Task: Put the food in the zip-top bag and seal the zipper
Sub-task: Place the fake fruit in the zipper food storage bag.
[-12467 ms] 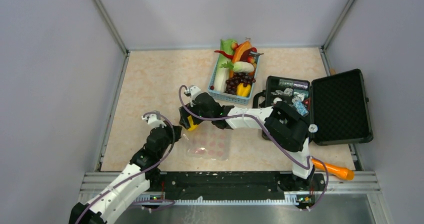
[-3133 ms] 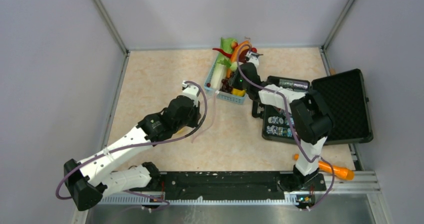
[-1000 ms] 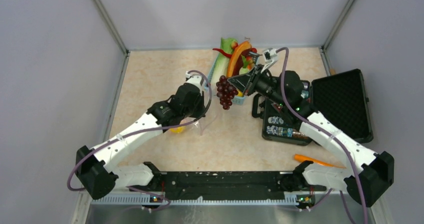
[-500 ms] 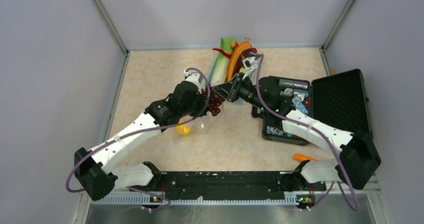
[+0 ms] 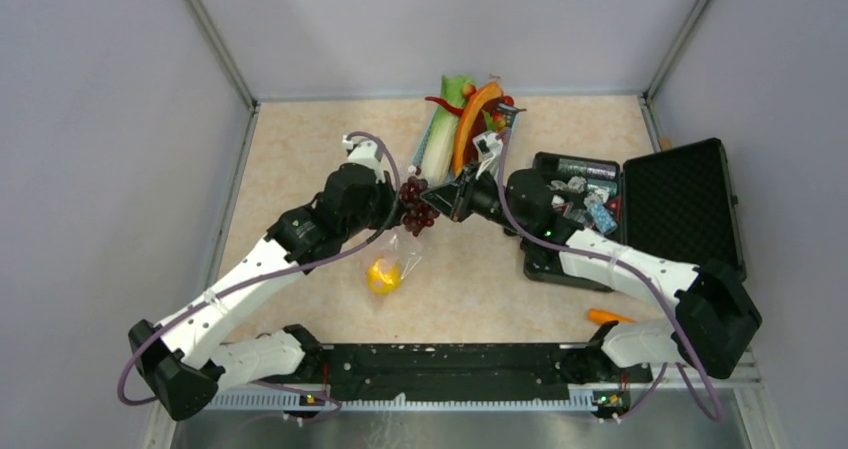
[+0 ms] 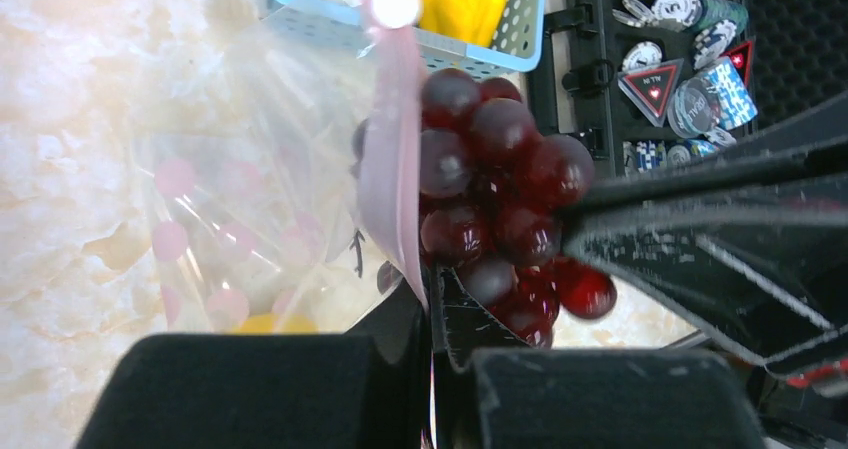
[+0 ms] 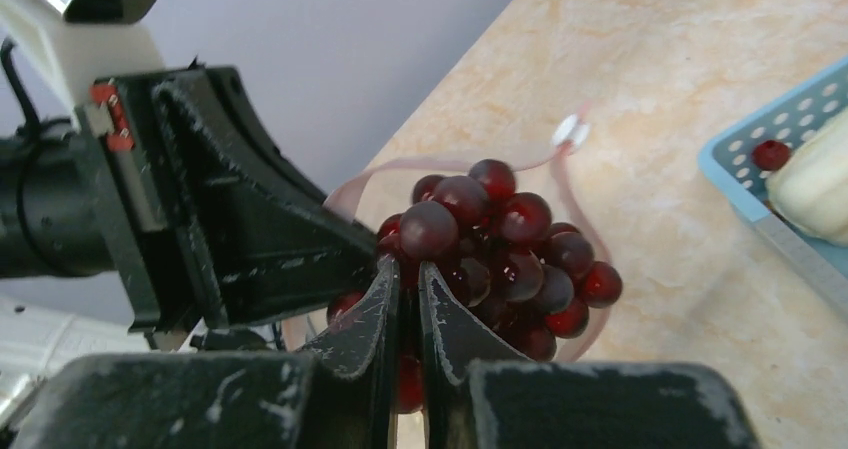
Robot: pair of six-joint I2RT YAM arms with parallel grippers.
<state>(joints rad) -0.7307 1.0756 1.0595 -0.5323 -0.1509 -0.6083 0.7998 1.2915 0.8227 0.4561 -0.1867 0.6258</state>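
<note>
My left gripper [image 5: 397, 197] [image 6: 432, 307] is shut on the pinkish zipper [image 6: 392, 174] at the mouth edge of the clear zip-top bag [image 6: 225, 204]. The bag hangs below it [image 5: 392, 259] with a yellow fruit [image 5: 382, 275] [image 6: 262, 322] at its bottom. My right gripper [image 5: 438, 205] [image 7: 408, 274] is shut on the stem side of the dark purple grapes [image 5: 416, 207] [image 7: 500, 239] [image 6: 490, 184]. The bunch sits right at the bag's mouth, against the zipper strip [image 7: 572, 174]. More food, a long orange piece [image 5: 468, 121] and green cabbage [image 5: 441, 141], lies in the blue basket [image 5: 421, 159].
An open black case [image 5: 683, 214] with shiny packets [image 6: 685, 89] lies at the right. An orange-handled tool [image 5: 608, 317] rests near the right arm's base. The basket rim [image 7: 745, 194] [image 6: 520, 54] is close behind both grippers. Walls enclose the table.
My right gripper has carried the grapes left from the basket to the bag's mouth. My left gripper has shifted up, so the bag hangs lower with the yellow fruit showing.
</note>
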